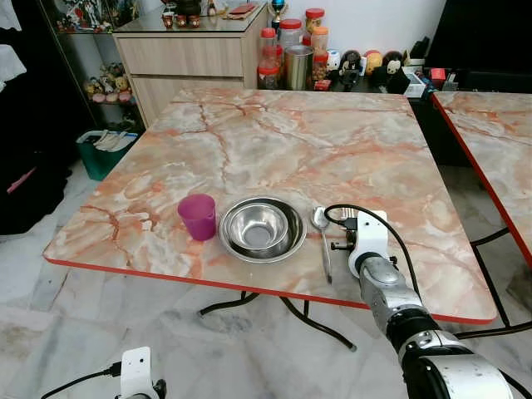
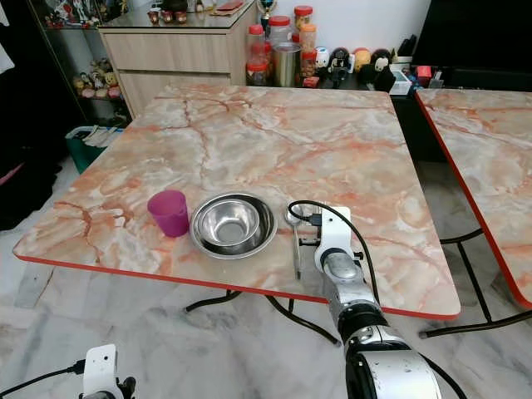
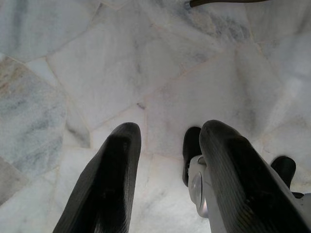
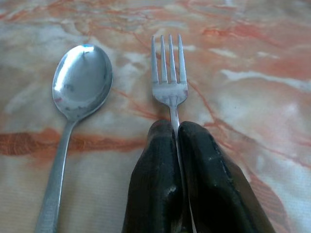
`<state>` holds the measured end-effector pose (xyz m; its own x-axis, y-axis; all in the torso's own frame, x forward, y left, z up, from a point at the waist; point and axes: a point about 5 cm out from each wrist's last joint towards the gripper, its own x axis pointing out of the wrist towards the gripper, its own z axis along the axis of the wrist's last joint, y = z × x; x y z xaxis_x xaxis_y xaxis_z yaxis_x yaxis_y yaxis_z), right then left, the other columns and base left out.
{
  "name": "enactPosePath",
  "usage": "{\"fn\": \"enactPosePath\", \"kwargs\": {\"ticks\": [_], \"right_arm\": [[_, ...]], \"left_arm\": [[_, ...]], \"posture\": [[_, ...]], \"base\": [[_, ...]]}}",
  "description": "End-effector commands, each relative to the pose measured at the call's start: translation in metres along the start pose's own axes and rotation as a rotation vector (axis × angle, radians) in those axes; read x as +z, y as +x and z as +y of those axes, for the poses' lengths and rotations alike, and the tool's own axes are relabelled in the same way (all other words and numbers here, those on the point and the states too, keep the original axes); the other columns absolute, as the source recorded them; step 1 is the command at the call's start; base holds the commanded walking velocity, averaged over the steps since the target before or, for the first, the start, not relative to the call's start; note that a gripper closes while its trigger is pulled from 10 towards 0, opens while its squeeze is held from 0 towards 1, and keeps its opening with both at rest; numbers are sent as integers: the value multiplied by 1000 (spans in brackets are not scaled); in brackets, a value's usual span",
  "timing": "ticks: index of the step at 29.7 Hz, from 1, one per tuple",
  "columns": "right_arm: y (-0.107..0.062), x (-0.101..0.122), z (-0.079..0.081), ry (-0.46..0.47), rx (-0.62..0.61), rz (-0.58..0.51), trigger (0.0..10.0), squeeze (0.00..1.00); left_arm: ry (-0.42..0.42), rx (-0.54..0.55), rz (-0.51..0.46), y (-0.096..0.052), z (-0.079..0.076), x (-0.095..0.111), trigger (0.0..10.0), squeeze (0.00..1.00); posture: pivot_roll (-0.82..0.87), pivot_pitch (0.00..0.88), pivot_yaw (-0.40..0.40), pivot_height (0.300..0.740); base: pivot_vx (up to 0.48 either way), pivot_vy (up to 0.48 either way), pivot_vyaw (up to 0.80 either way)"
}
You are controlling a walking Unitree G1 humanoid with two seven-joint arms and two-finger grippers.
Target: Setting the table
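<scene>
A: Listing item one: fork (image 4: 169, 73). Lying flat on the marble table (image 1: 274, 141), tines pointing away from the robot, just beside the spoon (image 4: 80, 82), not touching it.

B: Handling?

A: Reading as thin steel: light, stiff, slick, not fragile. Likely sliding on the polished top if nudged. Sitting too flat for a grip from the sides; pinching best across the narrow handle below the neck.

B: Grip at present?

A: Right gripper (image 4: 177, 141), jaws pressed together on the fork's handle, just behind the tines. Resting low at the table's near edge.

B: Item two?

A: Spoon, bowl up, handle running toward the near edge, lying just right of the steel bowl (image 1: 261, 229). Same light, slippery character; taking hold mid-handle.

B: Others?

A: Purple cup (image 1: 198, 216), upright, just left of the steel bowl. Looking like plastic, light, easy to tip.

B: Other arm?

A: Left gripper (image 3: 167, 160) hanging idle over the pale floor (image 3: 97, 63), jaws apart, carrying nothing.
</scene>
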<state>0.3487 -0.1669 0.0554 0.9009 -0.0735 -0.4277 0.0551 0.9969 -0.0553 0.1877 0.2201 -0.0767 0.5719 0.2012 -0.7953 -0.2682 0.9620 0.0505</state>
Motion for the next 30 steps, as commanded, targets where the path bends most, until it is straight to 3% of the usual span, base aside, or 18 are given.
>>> {"fn": "enactPosePath", "kwargs": {"ticks": [1,4,5,13,14,15,19,22,26,28,30], "right_arm": [[1,3,2,-3,3,-4,10000,902],[1,2,2,-1,4,-3,10000,945],[1,2,2,-2,3,-2,10000,1000],[1,2,2,-2,2,-3,10000,1000],[1,3,2,1,1,-18,10000,953],[1,5,1,1,-4,-32,10000,0],[1,6,1,-3,-9,-37,10000,0],[-1,28,-4,-26,-51,-194,10000,0],[-5,41,-9,-54,-89,-300,10000,0],[-10,54,-13,-21,-116,-406,10000,0],[-12,59,-15,-15,-122,-446,10000,0]], "left_arm": [[-1,12,22,0,4,-3,10000,0],[0,12,23,0,4,-3,10000,0],[0,13,23,0,4,-4,10000,0],[1,13,24,0,5,-4,10000,0],[1,13,24,0,5,-4,10000,0],[0,12,24,0,5,-4,10000,0],[0,12,24,0,5,-4,10000,0],[-6,9,21,0,4,-4,10000,0],[-10,4,14,0,3,-3,10000,0],[-9,3,15,0,3,-3,10000,0],[-11,1,15,0,2,-4,10000,0]], "posture": [[37,0,22,740],[37,0,22,740],[37,0,22,740],[36,0,23,740],[36,0,23,740],[38,0,23,740],[38,0,23,740],[37,0,22,740],[34,0,22,740],[35,0,21,740],[35,0,22,740]], "base": [[0,0,0],[0,0,0],[0,0,0],[0,0,0],[0,0,0],[0,0,0],[0,0,0],[0,0,0],[0,0,0],[0,0,0],[0,0,0]]}}
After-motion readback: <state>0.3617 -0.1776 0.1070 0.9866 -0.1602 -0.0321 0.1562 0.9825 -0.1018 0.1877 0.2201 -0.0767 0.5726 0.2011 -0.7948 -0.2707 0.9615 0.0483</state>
